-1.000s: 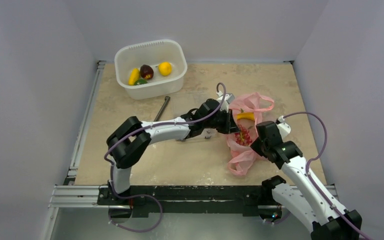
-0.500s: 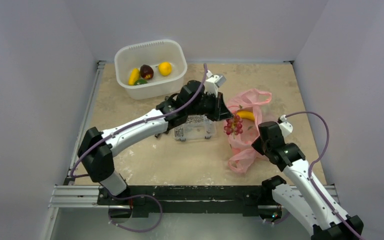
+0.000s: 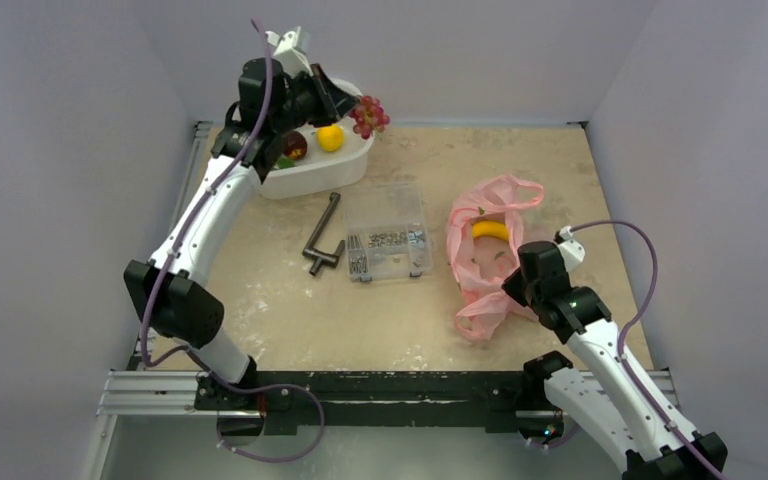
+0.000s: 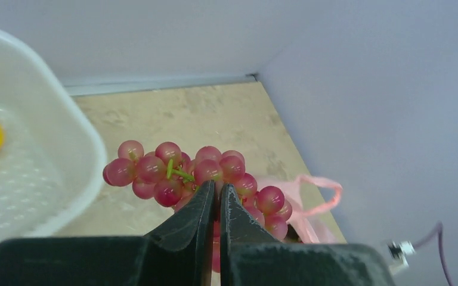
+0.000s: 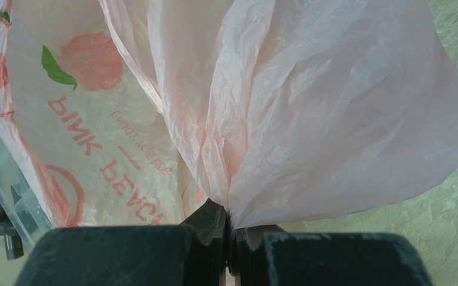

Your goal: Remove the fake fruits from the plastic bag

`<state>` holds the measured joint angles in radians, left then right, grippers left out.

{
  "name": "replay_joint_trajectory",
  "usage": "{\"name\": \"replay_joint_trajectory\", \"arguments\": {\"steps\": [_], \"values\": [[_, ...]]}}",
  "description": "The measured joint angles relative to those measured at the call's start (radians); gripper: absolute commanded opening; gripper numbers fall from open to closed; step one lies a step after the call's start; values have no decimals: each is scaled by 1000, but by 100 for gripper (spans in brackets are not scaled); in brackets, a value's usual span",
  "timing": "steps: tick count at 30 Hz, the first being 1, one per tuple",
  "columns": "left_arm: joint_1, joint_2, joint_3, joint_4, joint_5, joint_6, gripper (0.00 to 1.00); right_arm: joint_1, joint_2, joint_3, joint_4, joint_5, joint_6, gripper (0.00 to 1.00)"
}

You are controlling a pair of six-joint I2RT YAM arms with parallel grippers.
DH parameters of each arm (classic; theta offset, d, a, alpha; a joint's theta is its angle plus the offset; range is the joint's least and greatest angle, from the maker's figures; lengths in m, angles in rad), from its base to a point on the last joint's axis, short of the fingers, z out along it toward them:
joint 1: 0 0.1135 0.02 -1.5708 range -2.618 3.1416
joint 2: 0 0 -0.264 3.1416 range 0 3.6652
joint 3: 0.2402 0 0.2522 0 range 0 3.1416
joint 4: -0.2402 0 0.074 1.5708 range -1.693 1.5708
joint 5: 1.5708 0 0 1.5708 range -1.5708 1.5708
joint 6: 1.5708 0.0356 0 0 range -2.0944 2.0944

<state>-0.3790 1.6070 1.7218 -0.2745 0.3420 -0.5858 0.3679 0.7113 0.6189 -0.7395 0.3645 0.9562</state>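
Top external: left gripper (image 3: 352, 108) clamped on grapes (image 3: 370, 116), high over tub (image 3: 310, 178) right rim, close to back wall (image 3: 460, 50). Room to pass between screw box (image 3: 388, 243) and bag (image 3: 475, 268). In bag mouth, banana (image 3: 490, 230). Film pinched tight in right gripper (image 5: 228, 229); fingertips buried in folds.

Counted: one plastic bag (image 3: 475, 265), one white tub (image 3: 322, 178), one clear screw box (image 3: 385, 208), one metal key (image 3: 325, 225). Fruits totalled six: one grape bunch (image 3: 369, 116), one banana (image 3: 490, 230), two yellow fruits (image 3: 330, 137), one dark red fruit (image 3: 294, 146), one green fruit (image 3: 283, 161).
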Motion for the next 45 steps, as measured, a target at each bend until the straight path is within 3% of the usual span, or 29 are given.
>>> {"name": "replay_joint_trajectory", "arguments": {"steps": [8,13,16,23,24,29,33,39,45], "values": [[217,337,154,119,-63,-134,0,0,37,17,11,-19,-20,0],[268,607,303,127,-113,-164,0,0,48,27,10,-20,-33,0],[281,681,314,124,-143,-203,0,0,48,36,6,-19,-34,0],[300,726,304,114,-259,-216,0,0,48,41,7,-40,-40,0],[303,731,304,114,-267,-217,4,0,48,41,7,-42,-41,0],[321,756,303,90,-285,-242,46,0,49,41,8,-48,-41,0],[338,757,299,84,-279,-260,64,0,49,41,8,-53,-41,0],[346,715,256,43,-254,-260,66,0,72,41,12,-71,-50,0],[293,446,-28,76,-187,-275,65,0,157,51,-46,-90,-53,0]]}}
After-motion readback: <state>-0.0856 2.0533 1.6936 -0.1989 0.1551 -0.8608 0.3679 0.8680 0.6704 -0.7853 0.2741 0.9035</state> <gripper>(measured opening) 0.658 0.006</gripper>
